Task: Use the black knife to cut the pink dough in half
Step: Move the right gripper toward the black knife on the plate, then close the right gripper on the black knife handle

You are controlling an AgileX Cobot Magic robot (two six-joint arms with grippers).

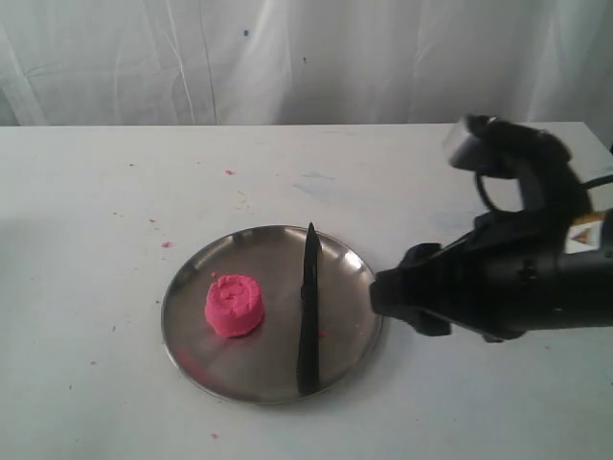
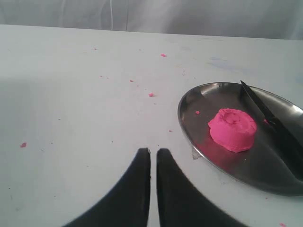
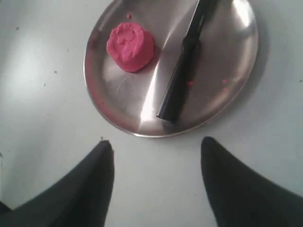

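Observation:
The pink dough [image 1: 235,305] [image 2: 232,129] [image 3: 130,46] is one squat lump with a dimpled top on the left half of a round steel plate [image 1: 196,356] [image 2: 222,165] [image 3: 232,90]. The black knife [image 1: 308,309] [image 2: 277,130] [image 3: 182,75] lies flat on the plate's right half, beside the dough and apart from it. My right gripper [image 1: 388,299] [image 3: 157,142] hovers just off the plate's right rim, open and empty, with the knife handle's end nearest to it. My left gripper [image 2: 153,151] is over bare table beside the plate, its fingers nearly touching and holding nothing. It does not show in the exterior view.
Tiny pink crumbs [image 1: 229,172] [image 2: 151,94] dot the white table [image 1: 96,240] left of and behind the plate. A white curtain [image 1: 287,57] hangs along the table's far edge. The right arm's black body [image 1: 517,268] fills the right side of the exterior view.

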